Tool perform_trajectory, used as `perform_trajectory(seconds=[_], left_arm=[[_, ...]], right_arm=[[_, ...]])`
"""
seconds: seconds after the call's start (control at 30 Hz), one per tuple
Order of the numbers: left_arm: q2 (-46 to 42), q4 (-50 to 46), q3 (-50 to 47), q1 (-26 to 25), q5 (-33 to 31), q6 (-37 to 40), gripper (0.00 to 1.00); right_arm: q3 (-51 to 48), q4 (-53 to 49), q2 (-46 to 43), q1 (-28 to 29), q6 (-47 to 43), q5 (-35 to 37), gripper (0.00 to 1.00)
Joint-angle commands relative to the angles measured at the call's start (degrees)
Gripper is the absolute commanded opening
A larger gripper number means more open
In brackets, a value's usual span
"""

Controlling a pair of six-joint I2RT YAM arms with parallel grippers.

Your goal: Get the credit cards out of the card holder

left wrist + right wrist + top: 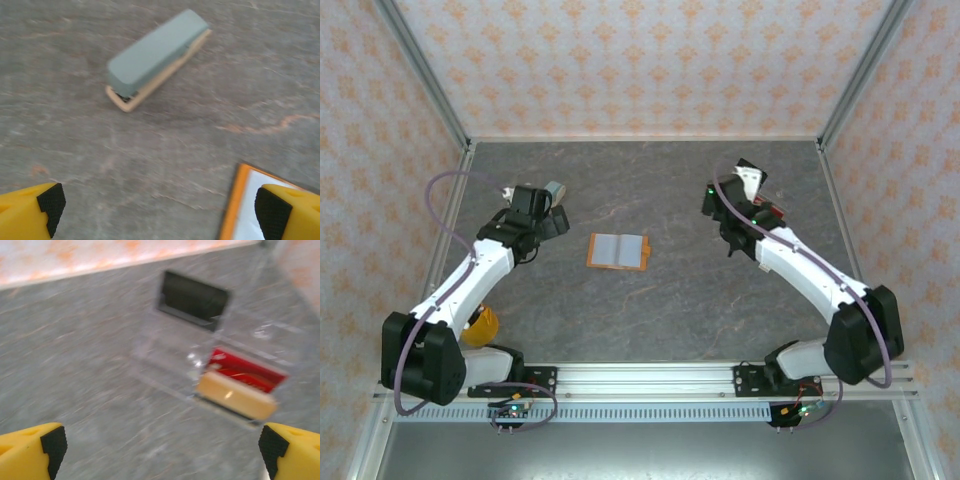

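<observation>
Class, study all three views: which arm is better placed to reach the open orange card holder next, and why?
Left. The left tool hangs open with the card holder corner right beside one finger. The right tool, open too, faces the clear tray instead.

No text, label, brand, number or sign is legible to you in any view. The card holder [618, 251] presents plain greyish pockets from above. The pale-blue stapler [155, 55] in the left wrist view is too blurred to read.
</observation>
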Motion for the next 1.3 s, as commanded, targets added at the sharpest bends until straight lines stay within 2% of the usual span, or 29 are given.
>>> perform_trajectory(seconds=[0.0,0.1,0.17,0.27,0.37,0.5,0.63,0.83,1.03,1.27], left_arm=[[-0.9,7.9,-3.4,0.4,-12.8,2.9,1.00],[-1.2,11.9,-5.8,0.5,-16.8,4.0,1.00],[-0.8,15.0,-7.0,0.7,-17.5,7.8,1.00],[-0.9,20.4,-10.3,0.7,-20.9,12.2,1.00],[-1.5,27.2,-14.6,0.8,-20.9,17.0,1.00],[-1.1,32.8,-17.9,1.8,-18.0,21.2,1.00],[-0.2,44.5,-23.9,2.3,-15.8,25.8,1.00],[-0.6,62.1,-32.2,2.9,-7.7,28.7,1.00],[0.9,68.3,-33.9,4.1,-2.2,28.7,1.00],[8.7,69.4,-30.1,4.6,-2.7,29.2,1.00]], right_arm=[[-5.4,7.5,-3.0,-5.1,-3.4,10.3,1.00],[-12.6,16.1,-4.7,-8.6,-7.8,11.7,1.00],[-17.6,22.8,-5.3,-10.7,-10.1,11.5,1.00],[-23.1,30.2,-5.0,-14.2,-11.0,9.8,1.00],[-26.9,36.3,-3.5,-17.4,-10.6,7.0,1.00],[-31.7,46.6,-0.9,-19.4,-14.9,1.5,1.00],[-34.4,54.8,-0.4,-19.7,-18.1,-5.0,1.00],[-38.0,64.6,2.1,-20.4,-19.2,-12.7,1.00],[-39.3,71.7,7.3,-20.5,-20.9,-17.3,1.00],[-38.6,71.9,9.3,-20.7,-21.2,-18.2,1.00]])
